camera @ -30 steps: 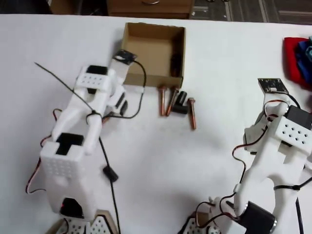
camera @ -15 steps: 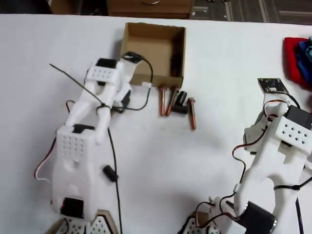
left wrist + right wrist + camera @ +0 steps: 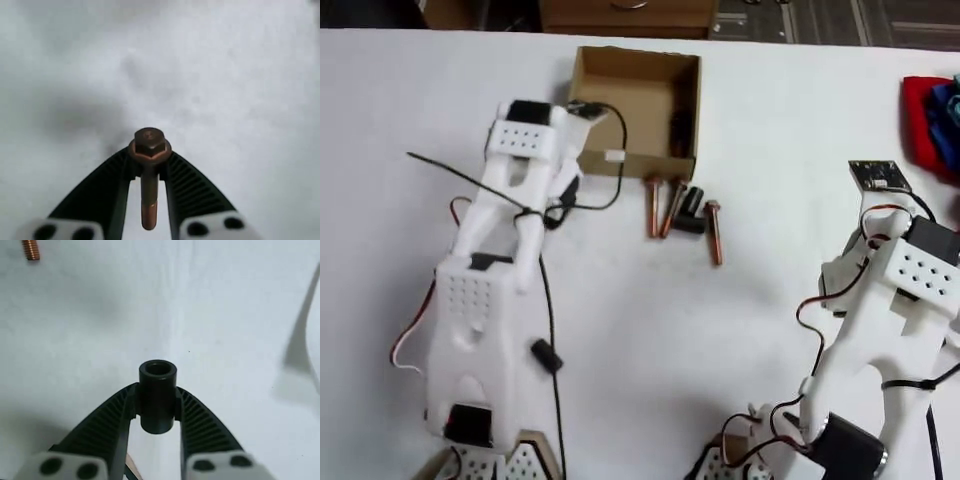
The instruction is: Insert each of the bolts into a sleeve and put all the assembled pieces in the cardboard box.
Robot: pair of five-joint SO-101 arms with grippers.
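Two pieces were in hand: the left gripper (image 3: pixel 149 162) pinched a copper-coloured hex-head bolt (image 3: pixel 149 146) just under its head, and the right gripper (image 3: pixel 157 407) clasped a short black cylindrical sleeve (image 3: pixel 158 385). We judged the thin shank could pivot between the fingertips and miss the bore. Within the last second the left arm (image 3: pixel 515 200) had moved forward and a little to the right, towards the open brown cardboard box (image 3: pixel 638 58), while the right arm (image 3: pixel 900 290) had stayed put.
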